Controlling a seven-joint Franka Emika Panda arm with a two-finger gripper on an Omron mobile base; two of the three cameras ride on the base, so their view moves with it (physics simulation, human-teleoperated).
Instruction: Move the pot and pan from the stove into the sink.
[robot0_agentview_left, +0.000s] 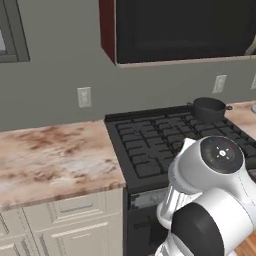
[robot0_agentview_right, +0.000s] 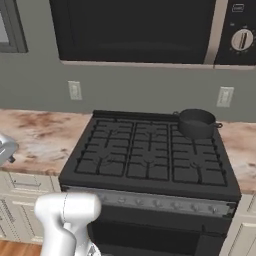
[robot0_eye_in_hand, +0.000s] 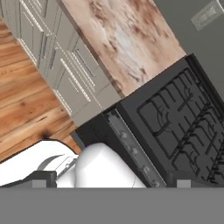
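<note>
Black cast-iron grates grid the stove (robot0_agentview_left: 150, 142) in our left base view, and the pot (robot0_agentview_left: 209, 109), round, dark grey and straight-sided, sits at its back right corner beside mottled stone counter (robot0_agentview_left: 55, 155). From the right base view we see the pot (robot0_agentview_right: 196, 123) with two loop handles, under a black microwave (robot0_agentview_right: 140, 30). Our hand view shows grates, pale panelled cabinets (robot0_eye_in_hand: 57, 65) and wood floor (robot0_eye_in_hand: 22, 118); the gripper (robot0_eye_in_hand: 111, 181) tips barely show, so we cannot tell its opening.
</note>
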